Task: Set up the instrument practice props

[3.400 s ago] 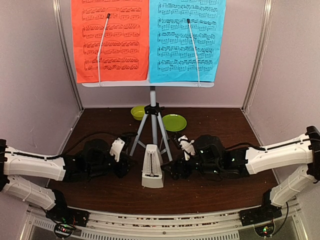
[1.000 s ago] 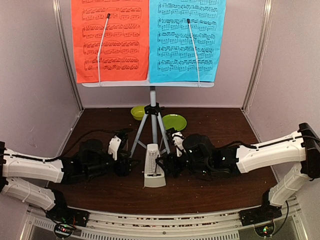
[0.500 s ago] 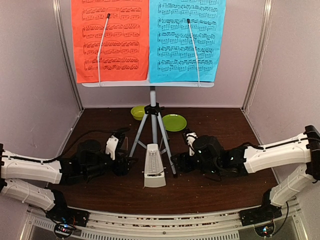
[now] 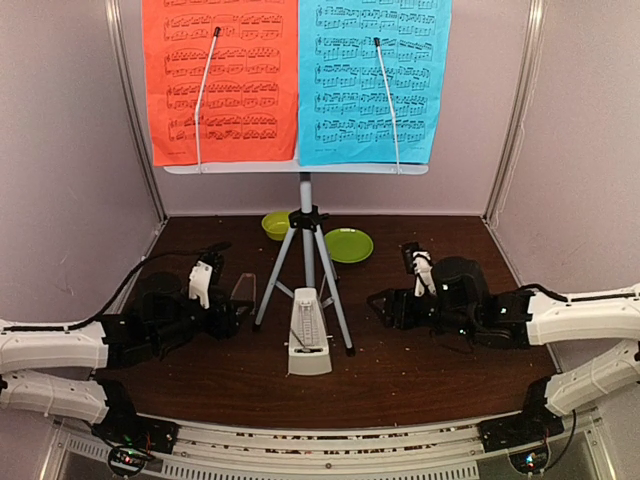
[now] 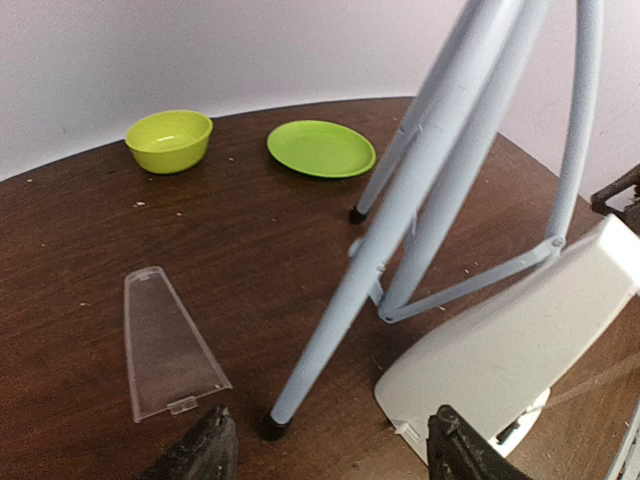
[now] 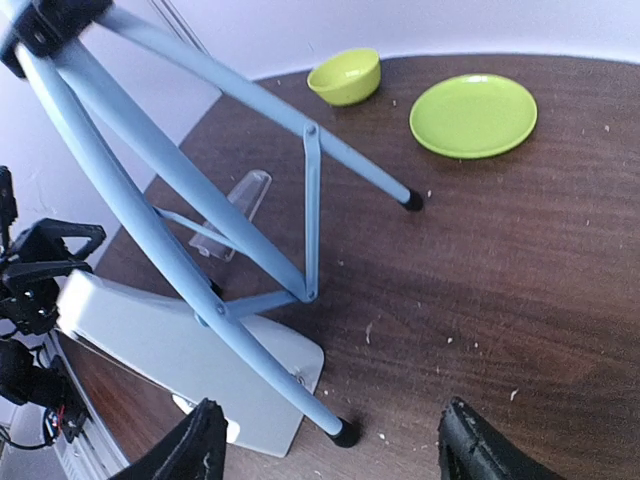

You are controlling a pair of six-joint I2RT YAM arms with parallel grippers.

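The music-stand desk [image 4: 295,168] stands on the grey tripod [image 4: 305,250] and carries a red sheet [image 4: 220,80] and a blue sheet [image 4: 375,80]. The whitish metronome [image 4: 307,332] stands between the tripod's front legs. My left gripper [image 4: 238,318] is open and empty, left of the tripod's front-left leg. My right gripper [image 4: 385,303] is open and empty, right of the front-right leg. In the left wrist view the open gripper [image 5: 325,455] faces a tripod leg [image 5: 400,230] and the metronome [image 5: 500,370]. In the right wrist view the open gripper [image 6: 335,445] faces the tripod [image 6: 200,200] and the metronome [image 6: 160,340].
A clear plastic metronome cover [image 4: 243,290] lies flat left of the tripod, also in the left wrist view [image 5: 165,340]. A lime-green bowl [image 4: 276,224] and a lime-green plate [image 4: 348,244] sit behind the tripod. Pale walls close in both sides and the back.
Both grippers have drawn back from the metronome, the left one leftward and the right one rightward. The metronome stands free between the tripod legs.
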